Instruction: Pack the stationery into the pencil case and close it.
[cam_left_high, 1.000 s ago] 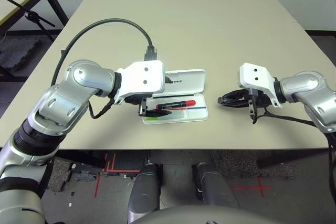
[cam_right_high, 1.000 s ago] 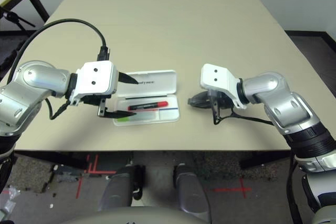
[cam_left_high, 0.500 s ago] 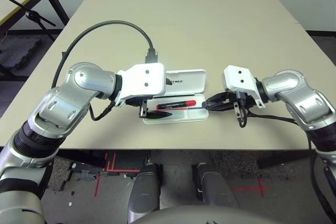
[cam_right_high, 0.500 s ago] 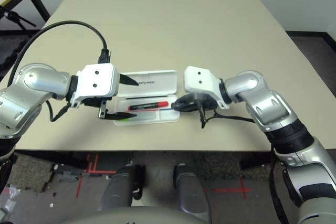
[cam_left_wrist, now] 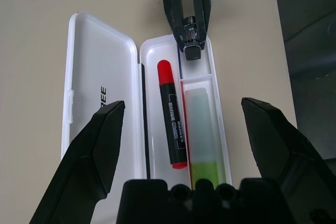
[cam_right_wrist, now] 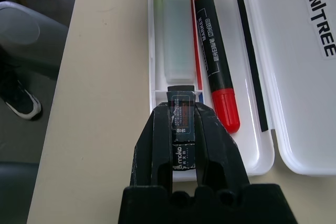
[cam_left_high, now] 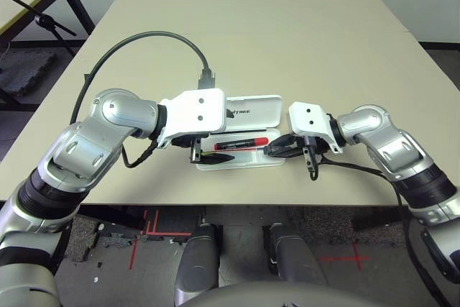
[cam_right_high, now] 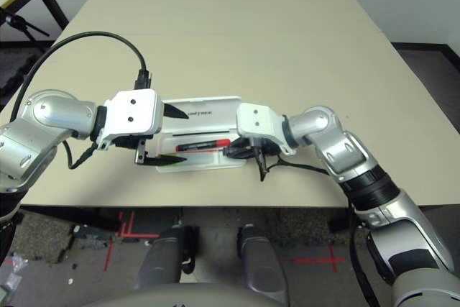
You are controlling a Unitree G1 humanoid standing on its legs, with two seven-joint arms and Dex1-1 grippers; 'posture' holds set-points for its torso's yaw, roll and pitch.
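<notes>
Pencil case [cam_left_high: 267, 104], open, centre of the head view; left pincer [cam_left_wrist: 184, 102], spread; right pincer [cam_right_wrist: 181, 105], pinching dark block [cam_right_wrist: 182, 121] at the case's right end, liable to snag the divider [cam_left_wrist: 198, 78] if lowered askew.

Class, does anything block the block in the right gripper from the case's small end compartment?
Nothing visible does: the block, between the right gripper's fingers, hovers over that compartment; the marker lies beside it.

- Open white pencil case [cam_right_high: 205, 111] on the surface [cam_right_high: 237, 48] – red-and-black marker [cam_right_high: 203, 145] inside
- Left fingers [cam_right_high: 181, 135] apart over its left end
- Right fingers [cam_right_high: 231, 152] at its right end
</notes>
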